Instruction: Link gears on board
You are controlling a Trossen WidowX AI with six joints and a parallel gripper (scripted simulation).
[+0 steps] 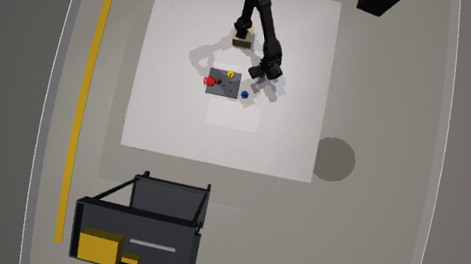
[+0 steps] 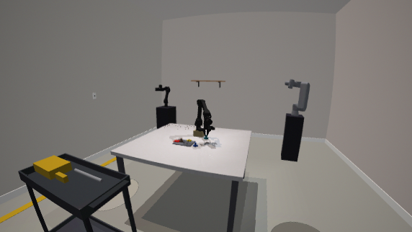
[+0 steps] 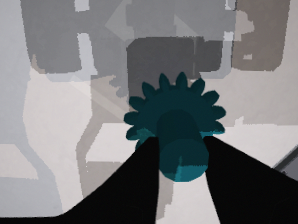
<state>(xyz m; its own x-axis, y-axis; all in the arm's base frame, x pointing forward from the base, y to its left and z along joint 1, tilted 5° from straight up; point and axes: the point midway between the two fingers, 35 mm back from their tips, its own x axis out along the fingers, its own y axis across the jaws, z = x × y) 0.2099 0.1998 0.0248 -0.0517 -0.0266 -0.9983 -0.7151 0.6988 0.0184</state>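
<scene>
My gripper [image 1: 261,74] [image 2: 206,135] [image 3: 180,145] is shut on the upright handle of a teal gear [image 2: 206,137] [image 3: 180,100]. The gear hangs a little above the table, right of the grey board [image 1: 215,90] [image 2: 184,144] in the top view. The red gear [image 1: 210,81] [image 2: 176,141] is at the board's left side. The yellow gear [image 1: 227,74] [image 2: 189,140] is near its back edge. A small brown part [image 1: 218,81] [image 2: 181,139], perhaps a gear, is beside the red gear. A loose blue gear [image 1: 244,95] [image 2: 195,145] stands just off the board's front right corner.
Small dark pegs [image 1: 230,90] show on the board's right part. The arm's tan base block [image 1: 242,39] [image 2: 198,133] stands behind the board on the white table [image 1: 171,109] [image 2: 158,155]. A dark cart [image 1: 162,236] [image 2: 72,191] with yellow boxes is off the table.
</scene>
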